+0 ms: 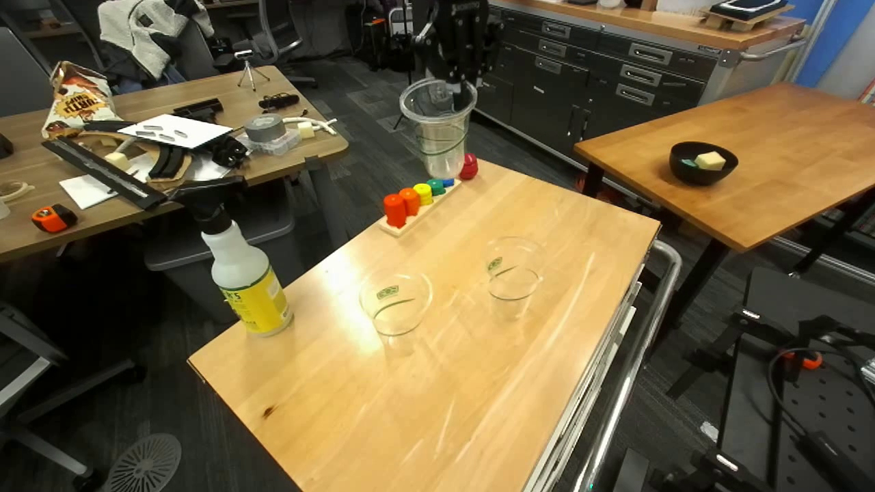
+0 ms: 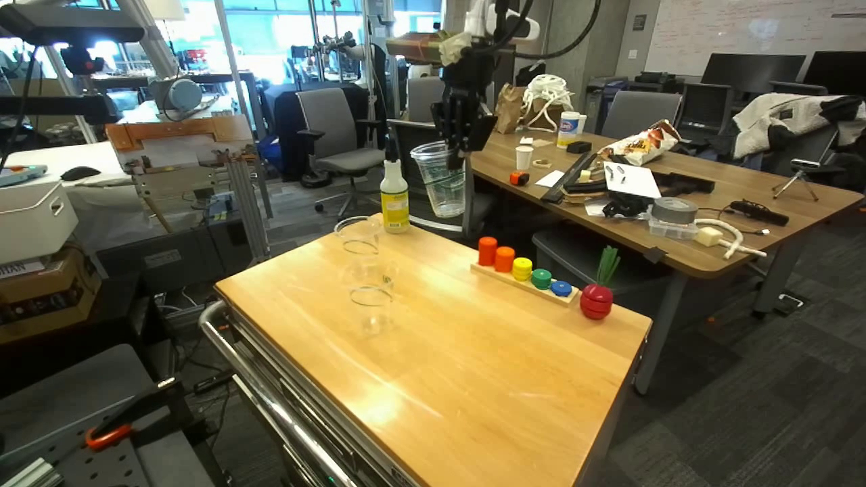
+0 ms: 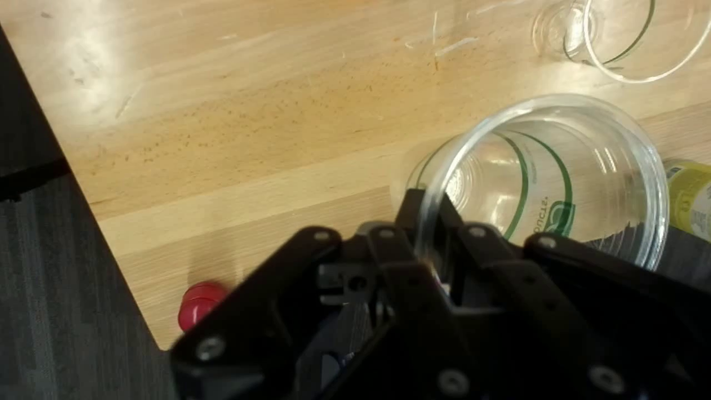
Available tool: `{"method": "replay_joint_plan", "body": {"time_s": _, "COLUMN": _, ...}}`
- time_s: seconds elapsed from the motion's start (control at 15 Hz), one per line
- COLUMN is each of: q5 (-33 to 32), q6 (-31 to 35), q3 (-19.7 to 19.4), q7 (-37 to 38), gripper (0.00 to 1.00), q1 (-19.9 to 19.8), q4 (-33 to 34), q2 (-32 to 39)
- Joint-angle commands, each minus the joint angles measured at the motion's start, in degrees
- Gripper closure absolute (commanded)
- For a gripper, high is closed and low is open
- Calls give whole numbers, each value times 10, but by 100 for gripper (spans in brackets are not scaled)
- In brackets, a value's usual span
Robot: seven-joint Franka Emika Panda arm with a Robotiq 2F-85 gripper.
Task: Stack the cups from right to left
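I watched the bench (image 1: 451,362) from opposite ends in both exterior views, slanting down, sharing most of its top; my wrist view faced steeply down on it, nearer.

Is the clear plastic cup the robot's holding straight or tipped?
Tipped a little: in an exterior view, the clear plastic cup hangs slanted from the black gripper, base off to one side.

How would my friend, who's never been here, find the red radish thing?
Find the light wooden tabletop. Follow the row of coloured pieces to its blue end; just beyond, near a corner, sits the radish-like thing. Unlike those pieces, it's round and red with a green top.
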Motion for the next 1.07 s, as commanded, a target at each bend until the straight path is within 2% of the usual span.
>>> {"method": "replay_joint_plan", "body": {"time_s": 0.0, "q5": 10, "q6": 9, "q3": 5, "q7": -15, "gripper": 98, "q1": -5, "q4": -99, "q2": -96}}
{"method": "replay_joint_plan", "body": {"time_s": 0.2, "q5": 35, "q6": 31, "q3": 10, "q7": -30, "gripper": 98, "q1": -8, "q4": -172, "q2": -148}}
{"method": "replay_joint_plan", "body": {"time_s": 0.53, "q5": 70, "q6": 65, "q3": 11, "q7": -63, "gripper": 98, "q1": -8, "q4": -261, "q2": -192}}
{"method": "replay_joint_plan", "body": {"time_s": 1.0, "q5": 110, "q6": 83, "q3": 8, "q7": -117, "gripper": 98, "q1": -11, "q4": -326, "q2": -216}}
